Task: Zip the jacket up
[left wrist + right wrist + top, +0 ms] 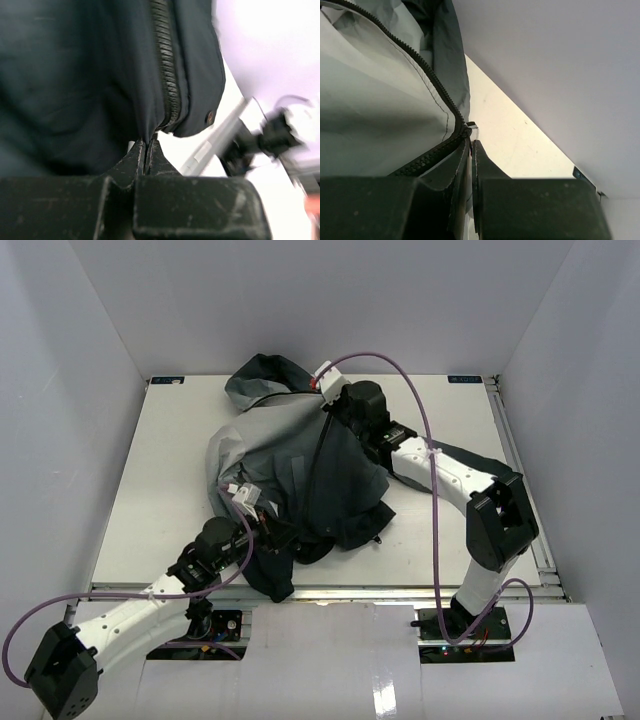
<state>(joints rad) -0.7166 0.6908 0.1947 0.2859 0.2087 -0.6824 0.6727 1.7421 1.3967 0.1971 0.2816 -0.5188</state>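
Observation:
The jacket (pixel 300 475) lies bunched in the middle of the table, light grey at the far end and dark charcoal nearer me. My left gripper (pixel 262 530) is at its near hem. In the left wrist view this gripper (pixel 148 142) is shut on the dark fabric at the foot of the zipper (pixel 167 75), whose teeth are closed there. My right gripper (pixel 335 405) is at the jacket's far end. In the right wrist view this gripper (pixel 471 142) is shut on the dark edge of the fabric, where two rows of zipper teeth (pixel 405 47) meet.
The white table (pixel 150 480) is walled on three sides. A purple cable (pixel 432 490) loops over the right arm and another trails from the left arm. A rail (pixel 520 460) runs along the table's right edge. The hood (pixel 262 375) lies at the far edge.

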